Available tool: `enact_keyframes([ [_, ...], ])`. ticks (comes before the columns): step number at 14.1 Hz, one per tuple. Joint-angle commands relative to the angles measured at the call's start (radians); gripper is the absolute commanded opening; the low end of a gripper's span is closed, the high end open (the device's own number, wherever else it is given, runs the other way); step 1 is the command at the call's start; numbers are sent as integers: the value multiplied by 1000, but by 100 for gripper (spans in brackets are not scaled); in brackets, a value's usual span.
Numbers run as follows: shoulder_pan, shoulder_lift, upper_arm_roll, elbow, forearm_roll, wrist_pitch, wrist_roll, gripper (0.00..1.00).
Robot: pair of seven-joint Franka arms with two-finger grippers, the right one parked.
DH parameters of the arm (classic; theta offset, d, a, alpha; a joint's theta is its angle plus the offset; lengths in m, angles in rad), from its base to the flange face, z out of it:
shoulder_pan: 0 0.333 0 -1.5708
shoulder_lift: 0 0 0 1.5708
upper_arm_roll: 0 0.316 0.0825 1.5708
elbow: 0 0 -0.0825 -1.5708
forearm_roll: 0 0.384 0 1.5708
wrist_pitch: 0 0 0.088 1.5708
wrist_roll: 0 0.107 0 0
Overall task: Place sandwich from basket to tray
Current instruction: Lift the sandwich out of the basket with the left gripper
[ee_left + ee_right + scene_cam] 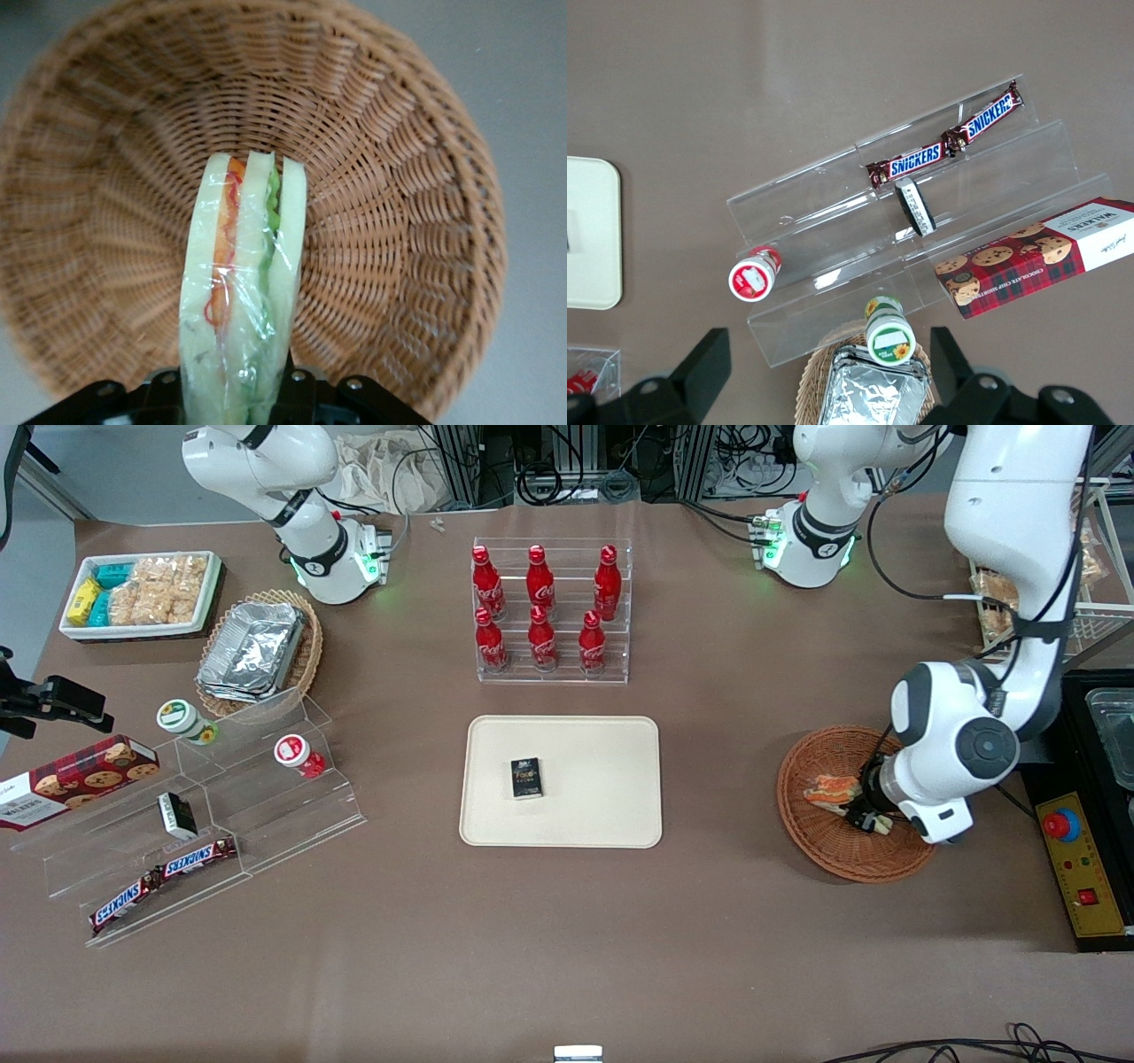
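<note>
The sandwich (831, 789) is a wrapped wedge of white bread with orange and green filling. It is over the reddish-brown wicker basket (828, 850) at the working arm's end of the table. My left gripper (866, 816) is shut on the sandwich (241, 292), with a finger on each bread face, holding it on edge over the basket's floor (381, 221). I cannot tell whether it still touches the weave. The beige tray (602, 797) lies flat in the middle of the table, with a small black box (526, 777) on it.
A clear rack of red cola bottles (549, 607) stands farther from the front camera than the tray. A clear stepped stand (204, 815) with snack bars, cups and a cookie box lies toward the parked arm's end. A control box with a red button (1076, 859) sits beside the basket.
</note>
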Motion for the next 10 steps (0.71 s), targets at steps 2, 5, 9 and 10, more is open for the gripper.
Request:
enact_keyframes([
  [2,-6,-16,-50,292,-9,-380,79,0],
  [5,-6,-2,-157,493,-9,-563,99,0],
  [9,-10,12,-335,567,2,-578,511,0],
  [10,-12,15,-371,567,0,-571,569,0],
])
